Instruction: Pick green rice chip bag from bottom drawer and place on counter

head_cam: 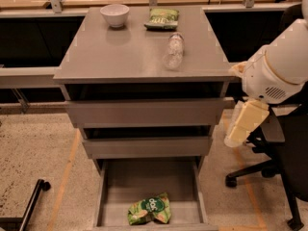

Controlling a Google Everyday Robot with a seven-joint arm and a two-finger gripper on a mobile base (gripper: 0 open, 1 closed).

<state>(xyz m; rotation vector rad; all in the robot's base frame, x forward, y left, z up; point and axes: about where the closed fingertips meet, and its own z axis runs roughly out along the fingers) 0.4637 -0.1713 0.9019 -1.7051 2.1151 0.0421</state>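
Camera view: light green wrinkly snack bag (149, 209) lies on the floor of the open grey metal bottom drawer (111, 186), near its front. It is probably light, soft and slippery, so pinch a raised crease. The pale cream gripper (244, 124) hangs right of the grey cabinet (144, 112), well apart from the bag; it is open.

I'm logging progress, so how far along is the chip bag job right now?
Done: the bottom drawer is pulled open. In hand: the gripper hangs off to the side, apart from the bag. Left: the green rice chip bag lies on the drawer floor, to be grasped, lifted and set on the counter.
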